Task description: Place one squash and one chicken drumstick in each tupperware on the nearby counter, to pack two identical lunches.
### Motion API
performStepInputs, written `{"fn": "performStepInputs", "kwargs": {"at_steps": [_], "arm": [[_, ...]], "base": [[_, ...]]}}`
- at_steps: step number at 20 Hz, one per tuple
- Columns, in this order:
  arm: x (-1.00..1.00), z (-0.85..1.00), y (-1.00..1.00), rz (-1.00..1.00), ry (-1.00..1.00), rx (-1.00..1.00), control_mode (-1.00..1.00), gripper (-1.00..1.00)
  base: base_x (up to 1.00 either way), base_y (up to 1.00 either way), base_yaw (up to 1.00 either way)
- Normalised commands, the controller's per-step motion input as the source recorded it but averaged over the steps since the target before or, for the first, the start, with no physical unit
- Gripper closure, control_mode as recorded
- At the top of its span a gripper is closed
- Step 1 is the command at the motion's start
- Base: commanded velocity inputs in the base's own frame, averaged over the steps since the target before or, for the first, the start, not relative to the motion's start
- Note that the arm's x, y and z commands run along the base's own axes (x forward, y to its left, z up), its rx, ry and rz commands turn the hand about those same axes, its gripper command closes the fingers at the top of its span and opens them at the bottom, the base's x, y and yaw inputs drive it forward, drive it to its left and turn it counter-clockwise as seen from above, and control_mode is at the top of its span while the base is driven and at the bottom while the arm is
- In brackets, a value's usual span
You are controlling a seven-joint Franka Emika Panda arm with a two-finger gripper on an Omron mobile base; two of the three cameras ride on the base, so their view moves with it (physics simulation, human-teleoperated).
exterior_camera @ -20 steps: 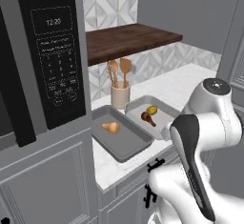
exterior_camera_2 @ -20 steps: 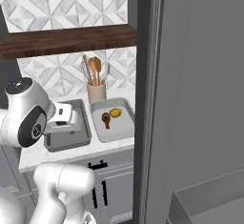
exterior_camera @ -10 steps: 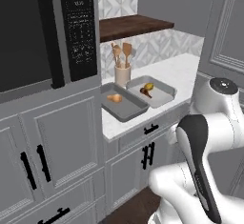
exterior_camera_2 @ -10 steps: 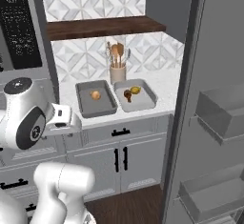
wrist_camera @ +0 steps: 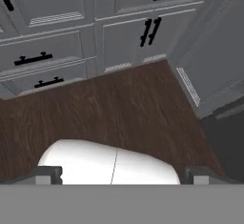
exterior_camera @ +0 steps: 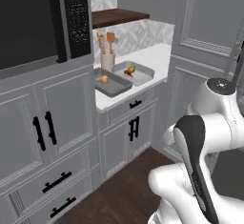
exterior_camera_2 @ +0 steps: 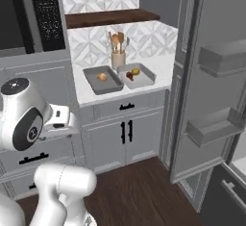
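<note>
Two grey tupperware trays lie side by side on the white counter (exterior_camera: 159, 58) (exterior_camera_2: 162, 66). The left tupperware (exterior_camera: 116, 88) (exterior_camera_2: 94, 72) holds one small orange-tan food (exterior_camera: 102, 79) (exterior_camera_2: 102, 76); I cannot tell which kind. In the right tupperware (exterior_camera: 143, 76) (exterior_camera_2: 146, 79) a yellow squash (exterior_camera: 131, 68) (exterior_camera_2: 136, 71) sits beside a brown drumstick (exterior_camera: 127, 73) (exterior_camera_2: 129, 75). My gripper (wrist_camera: 123, 176) hangs far back from the counter, pointing down at the wooden floor. It is open wide and empty, fingertips (wrist_camera: 47, 174) far apart.
A beige utensil crock (exterior_camera: 107, 60) (exterior_camera_2: 118, 58) stands behind the trays under a dark wooden shelf (exterior_camera_2: 113, 17). A black microwave (exterior_camera: 35, 20) sits at left. An open fridge door (exterior_camera_2: 214, 90) with shelves juts out at right. Dark wooden floor (wrist_camera: 119, 104) lies before the cabinets.
The base has backed away from the counter and turned, so the whole scene has shrunk and shifted. The foods lie in the trays as before. The gripper has stayed open.
</note>
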Motion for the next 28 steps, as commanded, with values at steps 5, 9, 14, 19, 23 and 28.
{"fn": "performStepInputs", "kwargs": {"at_steps": [5, 9, 14, 19, 23, 28], "arm": [[0.00, 0.00, 0.00, 0.00, 0.00, 0.00, 1.00, -1.00], [0.00, 0.00, 0.00, 0.00, 0.00, 0.00, 1.00, -1.00], [0.00, 0.00, 0.00, 0.00, 0.00, 0.00, 1.00, -1.00], [0.00, 0.00, 0.00, 0.00, 0.00, 0.00, 1.00, -1.00], [0.00, 0.00, 0.00, 0.00, 0.00, 0.00, 1.00, -1.00], [0.00, 0.00, 0.00, 0.00, 0.00, 0.00, 1.00, -1.00]], "base": [[-0.16, -0.01, -0.57], [0.19, 0.00, -0.70], [0.28, 0.00, -0.74], [0.34, -0.01, -0.70], [0.35, -0.17, -0.64], [0.39, -0.09, -0.59]]}}
